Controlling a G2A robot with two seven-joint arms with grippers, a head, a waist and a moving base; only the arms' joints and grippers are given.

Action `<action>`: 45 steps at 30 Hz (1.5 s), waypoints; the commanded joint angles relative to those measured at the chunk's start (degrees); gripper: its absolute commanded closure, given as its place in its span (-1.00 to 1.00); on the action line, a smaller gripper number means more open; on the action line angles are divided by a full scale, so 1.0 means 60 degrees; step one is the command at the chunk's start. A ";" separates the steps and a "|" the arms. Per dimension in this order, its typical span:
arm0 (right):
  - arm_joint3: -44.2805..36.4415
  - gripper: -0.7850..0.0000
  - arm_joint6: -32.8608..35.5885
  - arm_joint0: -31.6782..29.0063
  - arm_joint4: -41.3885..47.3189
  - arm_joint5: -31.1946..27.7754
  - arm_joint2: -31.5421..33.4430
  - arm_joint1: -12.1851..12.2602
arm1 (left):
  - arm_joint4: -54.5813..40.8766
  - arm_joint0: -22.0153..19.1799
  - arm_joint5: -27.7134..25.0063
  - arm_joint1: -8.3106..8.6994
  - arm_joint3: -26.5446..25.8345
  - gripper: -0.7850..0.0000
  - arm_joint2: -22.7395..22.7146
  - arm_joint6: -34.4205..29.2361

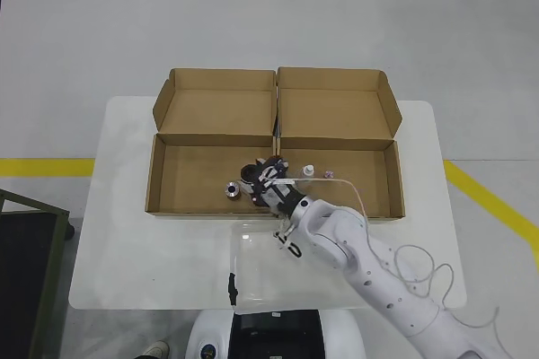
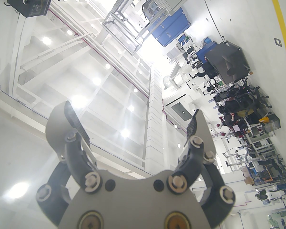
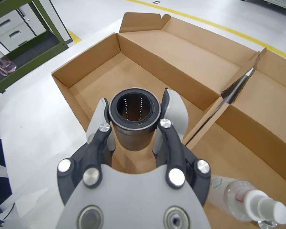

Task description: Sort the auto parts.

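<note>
- One black bearing [image 3: 133, 117] is clamped in the right pincer [image 3: 135, 100], over a cardboard box [image 3: 95, 79] on the table [image 1: 135, 260].
- Left pincer [image 2: 132, 110] gapes wide, empty.
- Placing seems to be in hand; next, lower beside the silver part [image 1: 232, 188] and release.

Right arm [image 1: 368, 260] is sitting extended from the near right, angling forward and left, wrist about level at the end. Right gripper [image 3: 135, 100] is clamping a black cylindrical part [image 3: 133, 137] between both fingers [image 3: 177, 113], one on each side. From above it is pointing about level, but the tips are hard to make out. Left gripper [image 2: 132, 110] is pointing up toward the ceiling, jaws standing wide apart, gripping nothing.
</note>
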 commanded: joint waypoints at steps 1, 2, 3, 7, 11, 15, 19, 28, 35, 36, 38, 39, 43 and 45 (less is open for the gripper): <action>0.0165 1.00 0.0104 0.0109 -0.0153 0.0072 -0.0086 -0.0051 | 0.0000 0.0000 0.0000 0.0000 0.0000 -1.00 0.0000 0.0000; 0.0244 1.00 0.0150 0.0158 -0.0236 0.0101 -0.0131 -0.0078 | 0.0000 0.0000 0.0000 0.0000 0.0000 -1.00 0.0000 0.0000; 0.0332 1.00 0.0204 0.0202 -0.0277 0.0135 -0.0164 -0.0106 | 0.0000 0.0000 0.0000 0.0000 0.0000 -1.00 0.0000 0.0000; 0.0645 1.00 0.0491 0.0399 -0.0394 0.0178 -0.0276 -0.0211 | 0.0000 0.0000 0.0000 0.0000 0.0000 -1.00 0.0000 0.0000; 0.0883 1.00 0.0717 0.0542 -0.0336 0.0159 -0.0322 -0.0308 | 0.0000 0.0000 0.0000 0.0000 0.0000 -1.00 0.0000 0.0000; 0.1072 1.00 0.0856 0.0623 -0.0323 0.0097 -0.0353 -0.0387 | 0.0000 0.0000 0.0000 0.0000 0.0000 -1.00 0.0000 0.0000; 0.1225 0.79 0.1022 0.0688 -0.0368 0.0135 -0.0403 -0.0470 | 0.0000 0.0000 0.0000 0.0000 0.0000 -1.00 0.0000 0.0000; 0.1499 0.26 0.1212 0.0773 -0.0554 0.0134 -0.0487 -0.0629 | 0.0000 0.0000 0.0000 0.0000 0.0000 -1.00 0.0000 0.0000; 0.1589 -0.22 0.1284 0.0742 -0.0685 0.0065 -0.0472 -0.0716 | 0.0000 0.0000 0.0000 0.0000 0.0000 -1.00 0.0000 0.0000; 0.1580 -0.32 0.1293 0.0727 -0.0699 0.0046 -0.0444 -0.0719 | 0.0000 0.0000 0.0000 0.0000 0.0000 -1.00 0.0000 0.0000; 0.1506 -0.37 0.1299 0.0686 -0.0729 0.0004 -0.0371 -0.0719 | 0.0000 0.0000 0.0000 0.0000 0.0000 -1.00 0.0000 0.0000; 0.1420 -0.39 0.1288 0.0653 -0.0743 -0.0024 -0.0335 -0.0718 | 0.0000 0.0000 0.0000 0.0000 0.0000 -1.00 0.0000 0.0000; 0.0916 -0.33 0.1224 0.0507 -0.0823 -0.0138 -0.0124 -0.0690 | 0.0000 0.0000 0.0000 0.0000 0.0000 -1.00 0.0000 0.0000; 0.0558 -0.34 0.1177 0.0402 -0.0844 -0.0211 0.0000 -0.0668 | 0.0000 0.0000 0.0000 0.0000 0.0000 -1.00 0.0000 0.0000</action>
